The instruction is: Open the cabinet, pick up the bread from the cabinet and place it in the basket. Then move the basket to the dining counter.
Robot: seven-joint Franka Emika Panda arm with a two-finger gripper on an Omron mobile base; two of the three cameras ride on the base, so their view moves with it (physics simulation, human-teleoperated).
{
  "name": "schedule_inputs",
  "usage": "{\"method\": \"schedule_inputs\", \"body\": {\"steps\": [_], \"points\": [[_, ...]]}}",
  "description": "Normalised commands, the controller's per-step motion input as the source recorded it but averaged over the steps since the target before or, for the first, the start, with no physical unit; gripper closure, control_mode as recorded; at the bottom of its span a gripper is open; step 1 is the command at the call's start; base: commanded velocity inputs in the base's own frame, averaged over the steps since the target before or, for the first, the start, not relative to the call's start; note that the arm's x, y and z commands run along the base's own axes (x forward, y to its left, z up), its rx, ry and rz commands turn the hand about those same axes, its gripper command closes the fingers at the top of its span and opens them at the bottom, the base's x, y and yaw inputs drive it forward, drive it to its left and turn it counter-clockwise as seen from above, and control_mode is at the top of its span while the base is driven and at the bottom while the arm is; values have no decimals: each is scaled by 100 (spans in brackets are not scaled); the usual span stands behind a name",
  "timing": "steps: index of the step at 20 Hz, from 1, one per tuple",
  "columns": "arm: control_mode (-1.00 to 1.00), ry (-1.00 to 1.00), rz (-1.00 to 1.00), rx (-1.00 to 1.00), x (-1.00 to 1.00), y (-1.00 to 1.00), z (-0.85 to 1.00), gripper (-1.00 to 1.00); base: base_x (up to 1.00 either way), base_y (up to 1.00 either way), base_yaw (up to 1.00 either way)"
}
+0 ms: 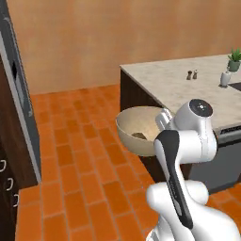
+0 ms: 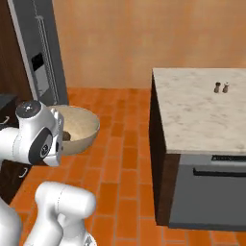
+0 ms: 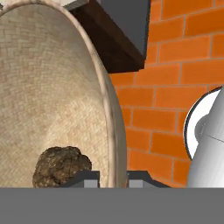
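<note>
The round tan basket (image 1: 134,123) hangs in the air over the orange tile floor, just left of the dining counter (image 1: 174,87). My gripper (image 3: 113,177) is shut on the basket's rim, one fingertip inside the wall and one outside. A dark brown lump of bread (image 3: 61,166) lies in the bottom of the basket (image 3: 52,96), close to my inner finger. From the right side the basket (image 2: 79,126) shows partly behind my arm, with the bread (image 2: 66,136) inside. The dining counter (image 2: 192,113) is the pale marble slab to the right. The cabinet is at the left edge.
Salt and pepper shakers (image 1: 192,74) stand on the counter, with a white vase (image 1: 226,78) and a potted plant (image 1: 234,60) at its far right. A grey appliance front (image 2: 211,192) sits under the counter. A tall grey fridge (image 2: 43,57) and low drawers (image 1: 7,183) line the left.
</note>
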Motion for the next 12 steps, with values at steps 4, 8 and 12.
{"method": "schedule_inputs", "body": {"steps": [4, 8, 12], "points": [[100, 0, 0, 0, 0, 0, 0, 100, 12, 12, -93], [100, 0, 0, 0, 0, 0, 0, 100, 86, 69, -65], [100, 0, 0, 0, 0, 0, 0, 100, 100, 100, -42]]}}
